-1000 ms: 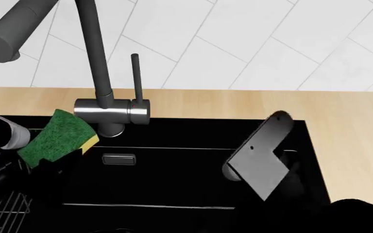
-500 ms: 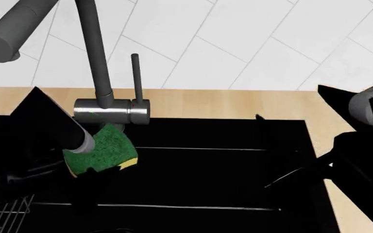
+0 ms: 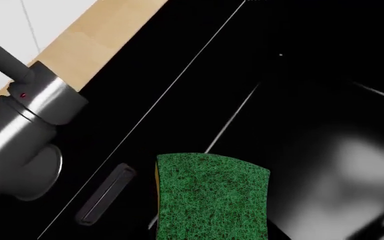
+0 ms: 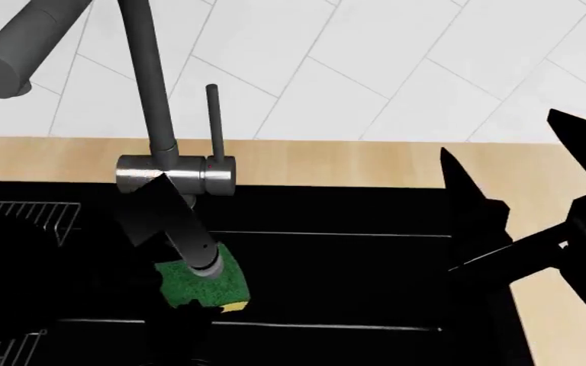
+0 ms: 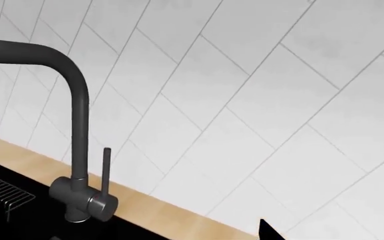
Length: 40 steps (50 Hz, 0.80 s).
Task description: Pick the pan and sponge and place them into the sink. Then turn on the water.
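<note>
One thing is in hand: the sponge (image 4: 204, 284), carried by the left arm over the sink (image 4: 334, 282), just right of the tap (image 4: 176, 177) base and level with the overflow slot (image 3: 105, 194). The left claw itself is lost against the black basin, so I cannot tell from its fingers whether it is spread or pinching; since the sponge sits at the arm's end above the basin, my judgement is that it is pinched there.

To do this step well, the arm should probably bring the sponge clear of the tap body and lower it toward the basin floor before letting go, so it lands flat and does not bounce onto the wire rack (image 4: 18, 213) at the left. Dropping it away from the middle would leave room for the pan.

The sponge shows a coarse green scouring face with gently wavy sides; in the head view a sliver of yellow foam peeks from its lower edge. It looks light and soft, so a gentle release should do.

Further right, the right arm (image 4: 517, 252) hangs as a dark shape over the sink's right edge and the wooden worktop (image 4: 375, 164). Its claw cannot be made out, and the pan is not clearly visible anywhere.
</note>
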Available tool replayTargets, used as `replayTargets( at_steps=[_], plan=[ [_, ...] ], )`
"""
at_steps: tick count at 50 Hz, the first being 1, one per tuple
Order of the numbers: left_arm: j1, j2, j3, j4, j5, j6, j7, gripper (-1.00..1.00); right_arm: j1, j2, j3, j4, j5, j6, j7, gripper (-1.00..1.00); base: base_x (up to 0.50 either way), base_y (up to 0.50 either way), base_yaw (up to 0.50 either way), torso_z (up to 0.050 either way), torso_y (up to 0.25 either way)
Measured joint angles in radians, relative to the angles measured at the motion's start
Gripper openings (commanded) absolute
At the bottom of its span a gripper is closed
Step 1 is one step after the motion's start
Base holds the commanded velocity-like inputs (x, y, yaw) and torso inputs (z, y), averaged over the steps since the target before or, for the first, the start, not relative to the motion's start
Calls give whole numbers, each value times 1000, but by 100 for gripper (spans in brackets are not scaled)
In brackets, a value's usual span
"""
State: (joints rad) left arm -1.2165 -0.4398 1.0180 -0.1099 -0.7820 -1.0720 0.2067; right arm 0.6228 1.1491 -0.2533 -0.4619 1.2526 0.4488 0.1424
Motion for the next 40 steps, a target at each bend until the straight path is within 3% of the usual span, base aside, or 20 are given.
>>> replayTargets(
  at_steps=[14,40],
  plan=[
    [38,64,66,-130,49,62,48,-100,-45,9,25,-7,11,-32,9,100,0,0,0,0,0],
    [85,102,126,-268,92,107,87,-100,-74,8,35,-4,19,-43,13,100,0,0,0,0,0]
  ],
)
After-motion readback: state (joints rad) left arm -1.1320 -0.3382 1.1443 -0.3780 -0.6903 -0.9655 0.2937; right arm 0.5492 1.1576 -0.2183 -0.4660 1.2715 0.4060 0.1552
